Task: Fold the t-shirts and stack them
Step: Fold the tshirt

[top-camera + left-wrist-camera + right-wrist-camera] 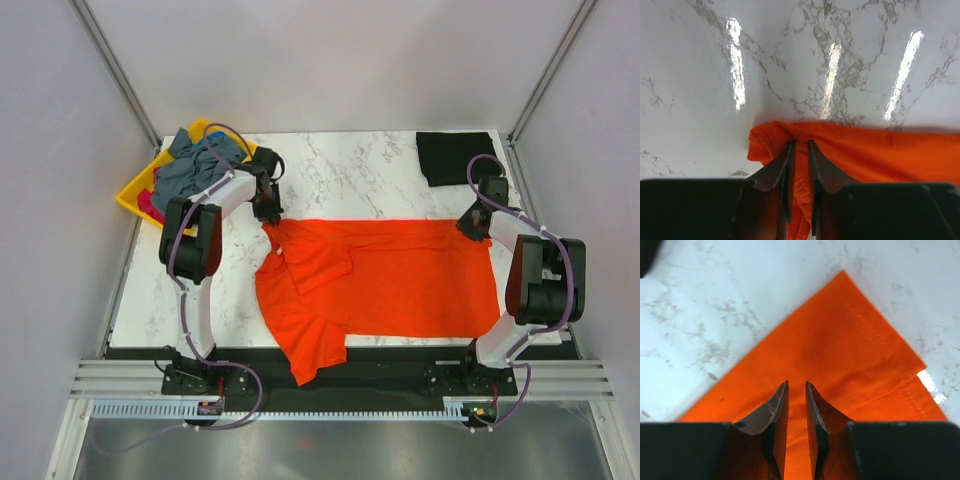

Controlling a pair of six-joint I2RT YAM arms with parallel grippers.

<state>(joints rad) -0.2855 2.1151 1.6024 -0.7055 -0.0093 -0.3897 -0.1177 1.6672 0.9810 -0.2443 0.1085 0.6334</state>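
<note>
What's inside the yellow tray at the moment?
A crumpled grey-blue shirt fills the tray, with pink cloth showing at its near edge. Anything beneath them is covered.

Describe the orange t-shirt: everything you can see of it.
The orange t-shirt is bright, plain soft cloth with stitched hems, lying mostly flat and sideways across the marble table. A flap, seemingly a sleeve, is folded onto its body, and its near-left part reaches past the table's near edge. The left gripper pinches its bunched far-left corner, the right gripper its far-right corner.

My marbled table (350, 180) carries an orange t-shirt (400, 275) spread at centre, a folded black t-shirt (457, 157) at one o'clock, a yellow tray (133, 197) at ten.
</note>
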